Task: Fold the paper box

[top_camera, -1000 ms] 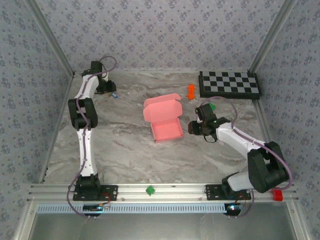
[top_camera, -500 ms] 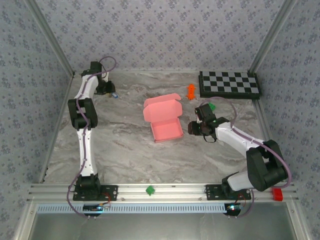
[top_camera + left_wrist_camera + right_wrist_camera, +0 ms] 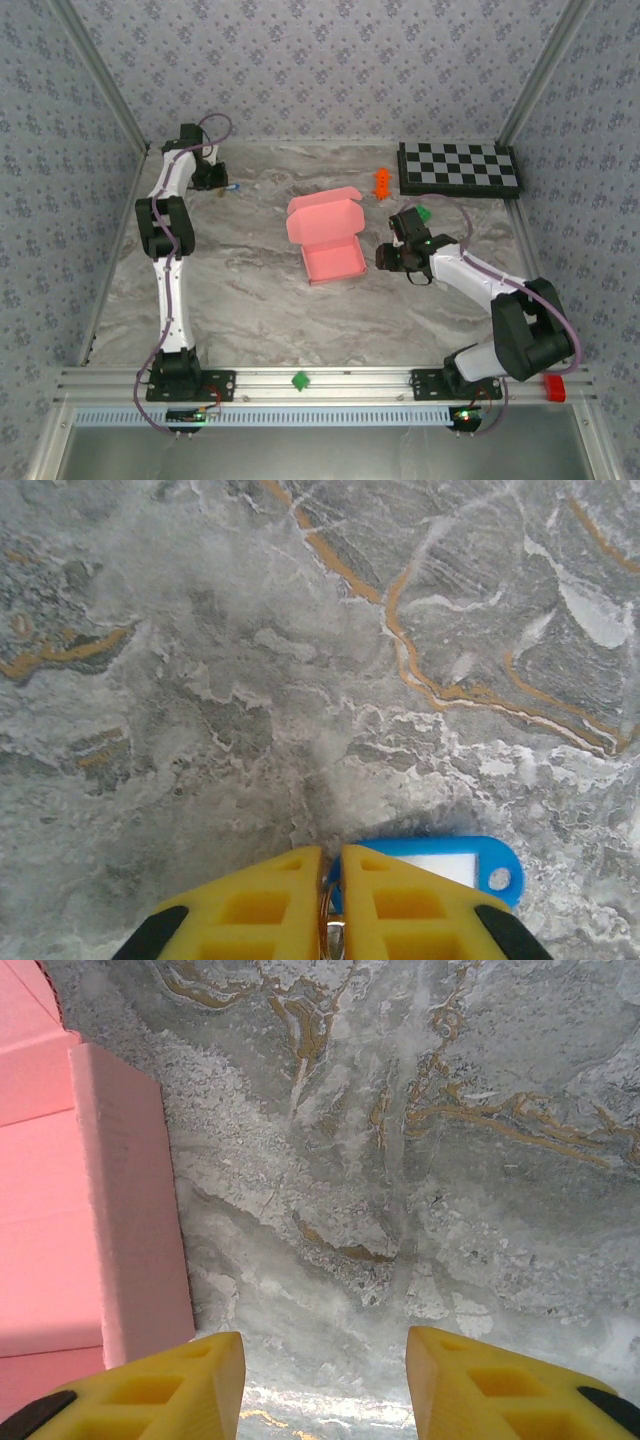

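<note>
Your left arm (image 3: 165, 260) and right arm (image 3: 480, 285) have white links, black joints and a purple cable (image 3: 215, 125) looped along each. The left gripper (image 3: 325, 852) and right gripper (image 3: 323, 1345) carry yellow fingers (image 3: 250, 910) with moulded pockets and black outer strips.

I see a grey marble-look table (image 3: 250, 300) with orange veins, evenly lit and free of hard shadows. Walls (image 3: 330, 60) of pale lilac-grey patterned paper close it in on three sides, meeting at bare metal posts (image 3: 108, 85). An aluminium rail (image 3: 330, 380) runs along the near edge.
</note>
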You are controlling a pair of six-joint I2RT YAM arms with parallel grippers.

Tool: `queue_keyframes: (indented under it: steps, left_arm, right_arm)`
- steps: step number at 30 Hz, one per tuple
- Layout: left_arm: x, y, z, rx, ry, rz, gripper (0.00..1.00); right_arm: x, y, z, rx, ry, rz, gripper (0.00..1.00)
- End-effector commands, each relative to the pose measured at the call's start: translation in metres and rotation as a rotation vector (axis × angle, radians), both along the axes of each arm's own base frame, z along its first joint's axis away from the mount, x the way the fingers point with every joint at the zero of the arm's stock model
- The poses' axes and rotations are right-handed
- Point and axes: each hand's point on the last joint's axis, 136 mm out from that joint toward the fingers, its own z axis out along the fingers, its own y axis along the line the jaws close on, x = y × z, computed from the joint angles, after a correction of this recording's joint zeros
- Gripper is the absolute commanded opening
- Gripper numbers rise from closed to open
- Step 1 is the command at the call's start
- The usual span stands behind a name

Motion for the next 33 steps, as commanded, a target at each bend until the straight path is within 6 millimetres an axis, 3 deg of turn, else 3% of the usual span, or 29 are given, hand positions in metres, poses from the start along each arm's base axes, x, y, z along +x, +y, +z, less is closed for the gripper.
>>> queue_keyframes:
  steps: [1, 12, 19, 24, 33]
  left_arm:
    - [-0.012, -0.006, 0.000, -0.019, 0.036, -0.017, 0.10]
    - [-0.029, -0.002, 0.023, 0.002, -0.002, 0.016, 0.00]
    - [-0.059, 0.003, 0.054, 0.006, -0.087, 0.092, 0.00]
    - [-0.096, -0.007, 0.075, -0.038, -0.118, 0.127, 0.00]
    - [-0.174, -0.049, 0.111, -0.070, -0.174, 0.092, 0.00]
  right_arm:
    - [-0.005, 0.001, -0.005, 0.000, 0.022, 0.003, 0.48]
    - [-0.009, 0.003, -0.008, -0.003, 0.028, 0.008, 0.47]
    - [-0.009, 0.002, -0.010, 0.023, 0.017, -0.032, 0.47]
    - [-0.004, -0.002, -0.014, 0.026, 0.012, -0.083, 0.46]
    - [0.006, 0.012, -0.025, 0.050, 0.041, -0.063, 0.40]
